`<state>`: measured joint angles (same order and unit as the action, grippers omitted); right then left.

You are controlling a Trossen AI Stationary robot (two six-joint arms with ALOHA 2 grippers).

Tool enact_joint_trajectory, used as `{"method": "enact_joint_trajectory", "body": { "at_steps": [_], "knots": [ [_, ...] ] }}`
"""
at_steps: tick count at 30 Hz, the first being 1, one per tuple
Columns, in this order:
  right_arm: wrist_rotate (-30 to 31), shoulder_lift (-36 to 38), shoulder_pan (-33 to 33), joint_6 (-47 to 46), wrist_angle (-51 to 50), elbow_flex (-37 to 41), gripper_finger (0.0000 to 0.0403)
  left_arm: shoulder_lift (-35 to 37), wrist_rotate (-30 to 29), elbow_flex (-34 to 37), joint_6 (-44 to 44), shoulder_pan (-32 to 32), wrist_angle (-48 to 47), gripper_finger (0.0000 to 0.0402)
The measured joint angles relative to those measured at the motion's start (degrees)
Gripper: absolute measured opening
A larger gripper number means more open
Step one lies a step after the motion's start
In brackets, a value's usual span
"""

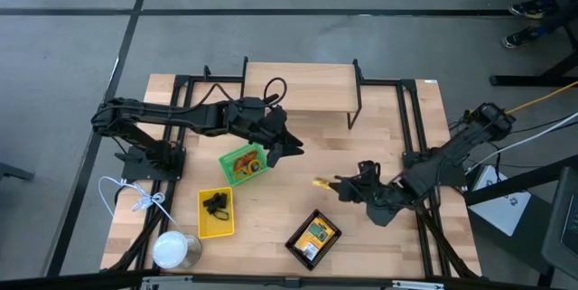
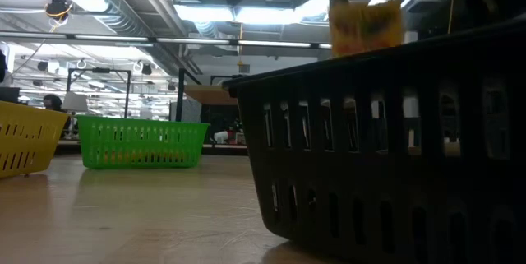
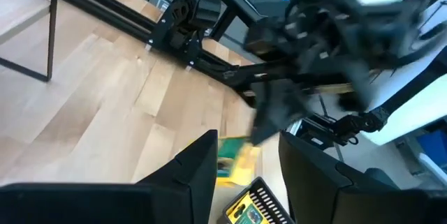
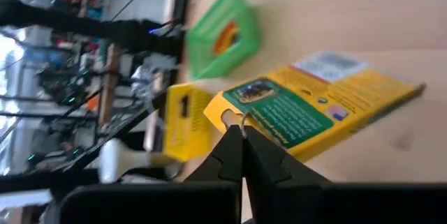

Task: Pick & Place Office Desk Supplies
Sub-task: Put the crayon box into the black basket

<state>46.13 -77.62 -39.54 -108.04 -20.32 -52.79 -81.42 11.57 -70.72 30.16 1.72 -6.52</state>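
At table centre: green tray (image 1: 242, 164) holds orange loops; yellow tray (image 1: 216, 211) at 7 o'clock holds black clips; black mesh tray (image 1: 312, 238) holds printed box. Right gripper (image 1: 336, 184) pinches second box (image 1: 321, 182). Left gripper (image 1: 295, 149) spread, empty.

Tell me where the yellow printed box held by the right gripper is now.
In the high view the yellow printed box is held off the table by the right gripper, right of centre, between the green tray and the black mesh tray.
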Motion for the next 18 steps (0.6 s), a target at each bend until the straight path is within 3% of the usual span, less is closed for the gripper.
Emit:
{"method": "enact_joint_trajectory", "body": {
  "at_steps": [10, 13, 16, 18],
  "knots": [
    [7.8, -5.7, -4.2, 5.2, -2.3, -16.3, 0.0000, 0.0, 0.1, 0.0, -1.0, 0.0, 1.1, 0.0145],
    [17.2, -9.7, -9.3, -1.9, -2.6, -18.0, 0.0000, 0.0, 0.1, 0.0, -1.0, 0.0, 1.1, 0.0145],
    [28.6, -14.9, -14.8, -15.0, -2.9, -18.1, 0.0000, 0.0, 0.0, 0.0, -1.0, 0.0, 2.0, 0.0145],
    [30.1, -18.6, -16.2, -18.5, 0.2, -18.1, 0.0000, 0.0, -0.1, 0.0, -1.0, 0.0, 2.8, 0.0145]
  ]
}}
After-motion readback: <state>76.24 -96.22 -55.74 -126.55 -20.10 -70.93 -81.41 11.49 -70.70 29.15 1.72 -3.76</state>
